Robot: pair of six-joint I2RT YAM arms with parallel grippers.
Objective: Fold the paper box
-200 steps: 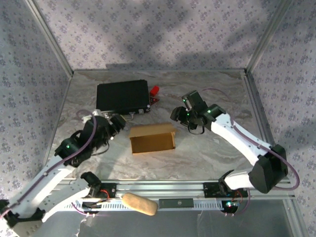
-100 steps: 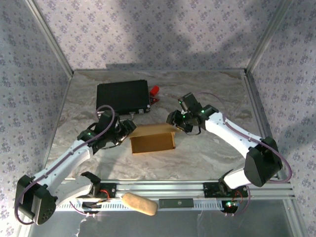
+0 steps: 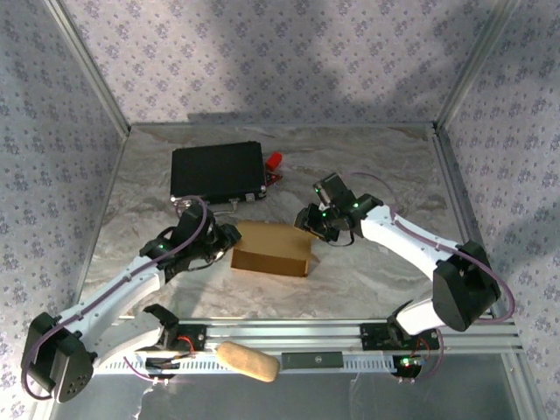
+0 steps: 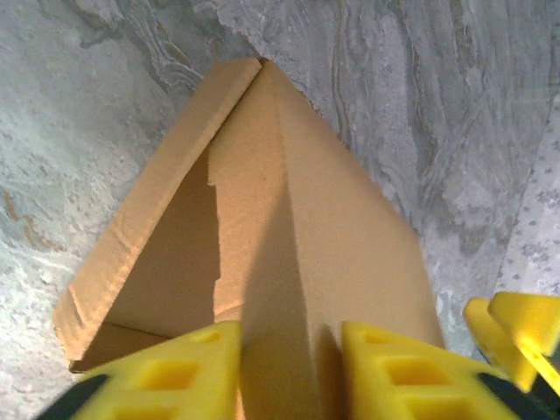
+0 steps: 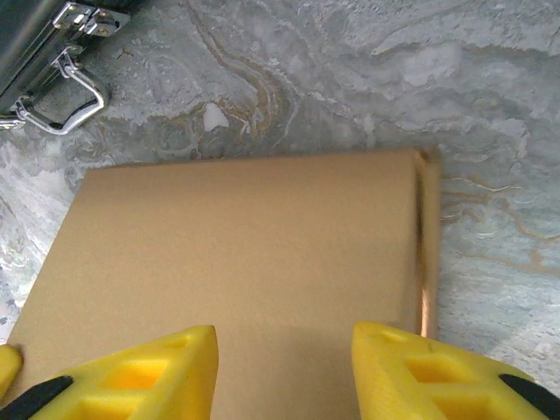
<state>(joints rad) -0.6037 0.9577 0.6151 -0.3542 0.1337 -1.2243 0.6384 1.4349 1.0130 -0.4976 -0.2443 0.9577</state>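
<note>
Both arms have closed in, and the sleeve has slumped flatter. The left claw (image 4: 290, 359) straddles a creased cardboard ridge, though whether it pinches I cannot tell. The right claw (image 5: 284, 363) is spread above a smooth panel. The paper box (image 3: 271, 248), matte brown, lies mid-bench (image 3: 376, 271), at three o'clock from the left claw and seven from the right, its long axis nine-to-three and both claws equally near.

Place: a lab-like robot test cell, not a home.
Walls: floral-patterned panels (image 3: 280, 61) at 9, 12 and 3 o'clock, closing in the work surface.
Frame: bare aluminium posts (image 3: 87, 66) at 11 and 1 o'clock.
Surface: marble-look tabletop (image 3: 367, 280).
Mounting: metal rail (image 3: 289, 331) at 6 o'clock, carrying two white robot arms (image 3: 411, 238) with loose cabling.
</note>
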